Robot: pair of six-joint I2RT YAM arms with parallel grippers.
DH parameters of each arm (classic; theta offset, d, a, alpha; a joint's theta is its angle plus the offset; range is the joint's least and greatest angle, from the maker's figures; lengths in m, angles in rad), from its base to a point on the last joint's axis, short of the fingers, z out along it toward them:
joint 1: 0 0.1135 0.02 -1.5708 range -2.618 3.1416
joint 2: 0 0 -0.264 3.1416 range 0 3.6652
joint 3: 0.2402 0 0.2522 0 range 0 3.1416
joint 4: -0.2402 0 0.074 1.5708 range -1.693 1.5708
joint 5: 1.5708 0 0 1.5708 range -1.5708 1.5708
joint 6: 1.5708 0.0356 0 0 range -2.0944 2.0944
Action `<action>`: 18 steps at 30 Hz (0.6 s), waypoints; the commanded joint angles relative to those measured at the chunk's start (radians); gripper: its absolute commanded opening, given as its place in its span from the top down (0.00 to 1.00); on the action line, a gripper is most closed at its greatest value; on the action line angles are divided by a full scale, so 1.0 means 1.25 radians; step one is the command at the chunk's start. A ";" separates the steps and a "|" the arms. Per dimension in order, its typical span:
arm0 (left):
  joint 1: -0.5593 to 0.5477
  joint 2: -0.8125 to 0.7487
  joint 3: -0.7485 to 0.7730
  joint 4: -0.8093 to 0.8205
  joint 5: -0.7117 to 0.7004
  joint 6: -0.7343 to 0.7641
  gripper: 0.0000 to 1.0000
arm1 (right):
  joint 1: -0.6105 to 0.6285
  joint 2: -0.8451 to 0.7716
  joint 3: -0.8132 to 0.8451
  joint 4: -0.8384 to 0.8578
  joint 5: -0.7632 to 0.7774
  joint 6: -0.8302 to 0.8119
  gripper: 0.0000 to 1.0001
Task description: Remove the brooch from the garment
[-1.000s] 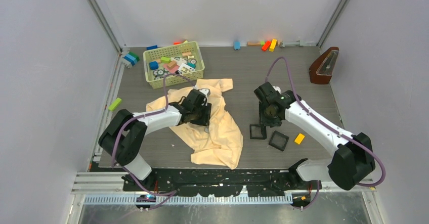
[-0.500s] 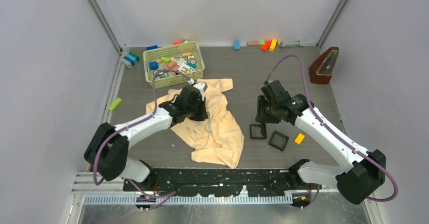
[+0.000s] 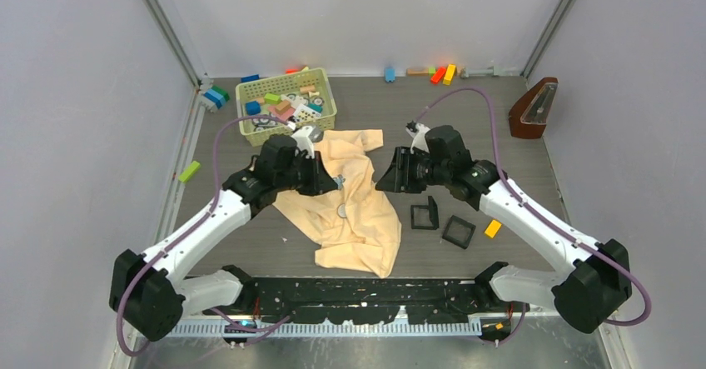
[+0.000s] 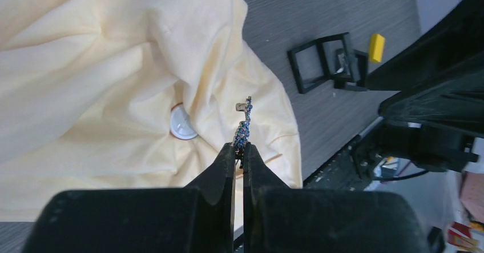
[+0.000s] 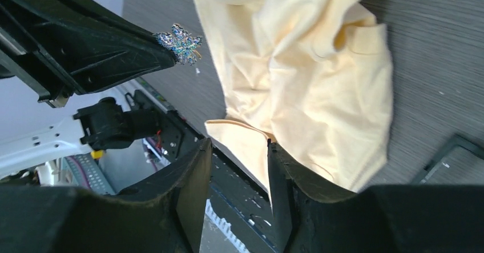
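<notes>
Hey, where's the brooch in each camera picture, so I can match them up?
Top external: the brooch is left of centre, at the tip of the left hand, over the yellow garment.
Left wrist: the brooch is at centre, pinched between the fingertips.
Right wrist: the brooch is upper left, at the tip of the left hand.
Shared landmark: the yellow garment, in all three.

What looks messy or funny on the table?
The yellow shirt lies crumpled, not flat. Some toy blocks lie outside the green basket, beside it and farther back. The sparkly brooch is off the shirt, pinched in the left hand.
</notes>
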State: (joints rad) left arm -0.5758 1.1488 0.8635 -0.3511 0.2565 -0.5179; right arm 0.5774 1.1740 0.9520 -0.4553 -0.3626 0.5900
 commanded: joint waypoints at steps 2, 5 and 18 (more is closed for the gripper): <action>0.044 -0.050 -0.005 0.052 0.222 -0.075 1.00 | 0.009 -0.013 -0.031 0.199 -0.107 0.056 0.53; 0.062 -0.037 -0.008 0.089 0.334 -0.124 1.00 | 0.009 -0.032 -0.049 0.274 -0.118 0.066 0.53; 0.113 0.006 0.069 0.012 0.444 -0.257 1.00 | 0.057 -0.255 -0.277 0.520 -0.120 -0.417 0.42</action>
State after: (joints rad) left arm -0.4461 1.1370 0.8665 -0.2840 0.7387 -0.8070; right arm 0.6132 0.9413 0.6727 0.0235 -0.4850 0.4450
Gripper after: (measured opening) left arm 0.029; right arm 0.572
